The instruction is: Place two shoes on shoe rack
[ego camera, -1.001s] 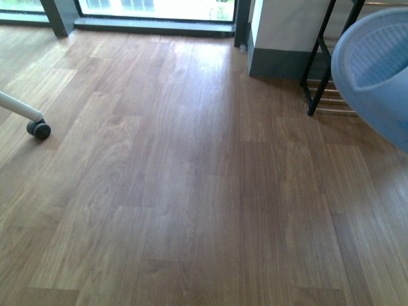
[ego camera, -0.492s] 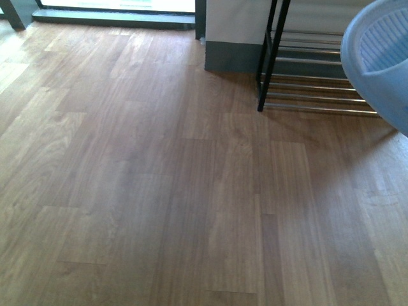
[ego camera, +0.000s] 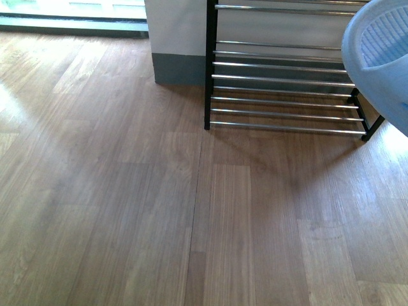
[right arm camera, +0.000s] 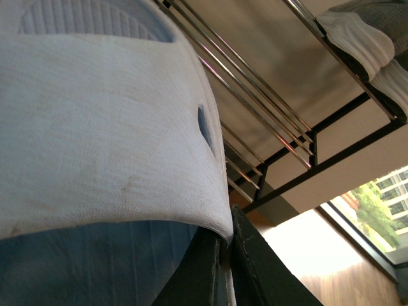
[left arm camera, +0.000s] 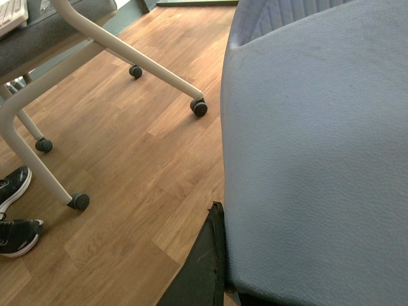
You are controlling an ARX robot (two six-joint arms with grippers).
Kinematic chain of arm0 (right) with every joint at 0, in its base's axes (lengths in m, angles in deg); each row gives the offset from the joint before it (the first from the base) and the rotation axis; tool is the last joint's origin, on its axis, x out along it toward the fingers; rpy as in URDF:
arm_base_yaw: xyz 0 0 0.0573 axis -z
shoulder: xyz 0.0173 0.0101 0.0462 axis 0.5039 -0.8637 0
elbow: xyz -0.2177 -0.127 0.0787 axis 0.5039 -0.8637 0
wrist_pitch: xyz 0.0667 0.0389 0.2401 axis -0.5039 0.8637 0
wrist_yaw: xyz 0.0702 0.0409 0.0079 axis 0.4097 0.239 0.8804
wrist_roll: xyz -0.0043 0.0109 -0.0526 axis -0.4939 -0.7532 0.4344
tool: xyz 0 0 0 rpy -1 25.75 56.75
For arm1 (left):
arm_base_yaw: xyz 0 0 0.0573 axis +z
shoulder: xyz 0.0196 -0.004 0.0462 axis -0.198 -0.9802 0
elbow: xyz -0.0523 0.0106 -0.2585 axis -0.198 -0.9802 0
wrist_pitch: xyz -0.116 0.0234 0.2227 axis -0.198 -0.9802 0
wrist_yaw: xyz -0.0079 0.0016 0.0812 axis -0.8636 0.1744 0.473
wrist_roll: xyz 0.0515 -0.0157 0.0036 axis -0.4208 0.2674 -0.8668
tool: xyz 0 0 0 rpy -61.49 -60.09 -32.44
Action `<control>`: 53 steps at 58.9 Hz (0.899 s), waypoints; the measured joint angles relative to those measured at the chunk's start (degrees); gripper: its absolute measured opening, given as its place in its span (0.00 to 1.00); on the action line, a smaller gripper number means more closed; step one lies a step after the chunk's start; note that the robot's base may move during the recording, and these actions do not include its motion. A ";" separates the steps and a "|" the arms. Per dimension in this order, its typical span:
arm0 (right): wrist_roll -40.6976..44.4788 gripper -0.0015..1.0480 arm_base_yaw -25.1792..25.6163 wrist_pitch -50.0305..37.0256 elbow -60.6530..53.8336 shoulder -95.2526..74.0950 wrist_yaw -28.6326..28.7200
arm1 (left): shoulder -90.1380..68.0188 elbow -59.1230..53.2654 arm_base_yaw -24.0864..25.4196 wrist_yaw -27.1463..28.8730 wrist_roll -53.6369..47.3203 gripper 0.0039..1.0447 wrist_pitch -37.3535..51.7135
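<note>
Wood floor [ego camera: 127, 210], shoe rack [ego camera: 280, 102] close; right hand [right arm camera: 224, 268] pinching rubber slide [right arm camera: 95, 127] by strap edge, probably light, bendy; left hand [left arm camera: 213, 255] grip impossible to tell.

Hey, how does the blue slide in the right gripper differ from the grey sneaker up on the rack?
The slide is pale blue-white with a textured strap; the sneaker is grey knit with a white sole. The slide is pinched in the right gripper, off the rods; the sneaker rests on an upper tier of the shoe rack. Both are footwear.
</note>
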 joint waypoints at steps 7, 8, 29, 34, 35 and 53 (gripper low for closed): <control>0.00 0.01 0.00 0.00 0.00 0.00 0.02 | 0.00 0.00 0.00 0.02 0.00 0.01 0.00; 0.00 0.01 0.00 0.00 0.00 0.00 0.02 | 0.00 0.00 0.00 0.02 0.00 0.01 0.00; 0.00 0.01 0.00 0.02 -0.07 -0.22 0.00 | 0.00 -0.02 0.00 -0.13 0.00 0.01 0.00; 0.00 0.01 0.00 0.02 -0.07 -0.15 0.00 | 0.00 -0.02 0.00 -0.11 0.00 0.01 0.00; 0.00 0.01 0.00 0.02 -0.07 -0.17 0.00 | 0.00 -0.02 0.00 -0.13 0.00 0.01 0.00; 0.00 0.01 0.00 0.02 -0.07 -0.11 0.02 | 0.00 -0.02 0.00 0.02 0.00 0.01 0.00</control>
